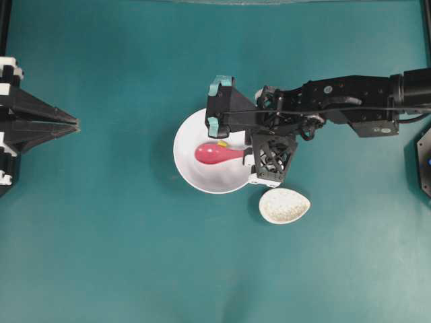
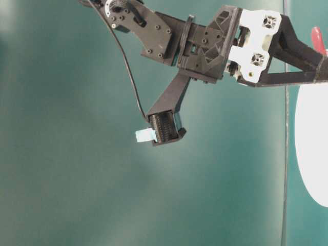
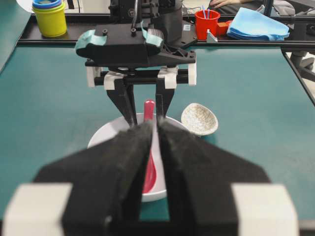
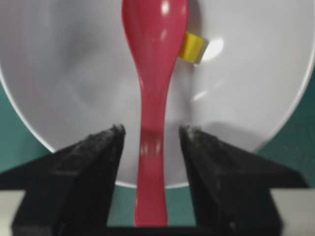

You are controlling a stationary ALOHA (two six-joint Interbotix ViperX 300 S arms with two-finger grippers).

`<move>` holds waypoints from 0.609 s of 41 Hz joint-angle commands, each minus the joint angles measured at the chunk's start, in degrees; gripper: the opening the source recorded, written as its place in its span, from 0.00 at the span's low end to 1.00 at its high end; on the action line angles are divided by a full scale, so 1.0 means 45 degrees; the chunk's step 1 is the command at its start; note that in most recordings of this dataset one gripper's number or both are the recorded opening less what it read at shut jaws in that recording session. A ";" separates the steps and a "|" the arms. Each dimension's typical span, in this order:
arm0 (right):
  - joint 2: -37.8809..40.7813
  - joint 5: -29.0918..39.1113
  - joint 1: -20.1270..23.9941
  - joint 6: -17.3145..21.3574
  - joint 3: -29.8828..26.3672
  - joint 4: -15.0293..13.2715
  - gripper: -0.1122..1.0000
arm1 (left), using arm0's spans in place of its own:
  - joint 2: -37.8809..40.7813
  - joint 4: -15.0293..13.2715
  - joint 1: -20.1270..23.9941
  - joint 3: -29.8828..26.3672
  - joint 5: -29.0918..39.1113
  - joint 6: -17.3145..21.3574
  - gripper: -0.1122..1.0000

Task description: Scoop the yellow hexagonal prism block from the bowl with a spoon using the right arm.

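The white bowl (image 1: 192, 171) stands mid-table. In it lies the pink-red spoon (image 1: 215, 153), scoop to the left and handle over the right rim. The tiny yellow hexagonal prism block (image 1: 222, 144) rests on the bowl floor, right beside the scoop (image 4: 155, 49); the block (image 4: 191, 47) is not in the scoop. My right gripper (image 4: 151, 130) points down over the bowl's right rim and is open. Its fingers straddle the handle with a gap on each side. From the left wrist view the right gripper (image 3: 146, 118) flanks the handle. My left gripper (image 1: 67, 124) is shut at the far left, empty.
A small speckled beige dish (image 1: 285, 205) sits just below and right of the bowl, close to the right arm's wrist. Beyond the table's far edge are stacked cups (image 3: 49, 19), a red cup (image 3: 206, 22) and a blue cloth (image 3: 258, 24).
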 commanded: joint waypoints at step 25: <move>-0.0449 -0.0371 0.0020 0.0059 0.0117 0.0039 0.46 | 0.0059 0.0020 0.0000 -0.0352 -0.0137 -0.0020 0.23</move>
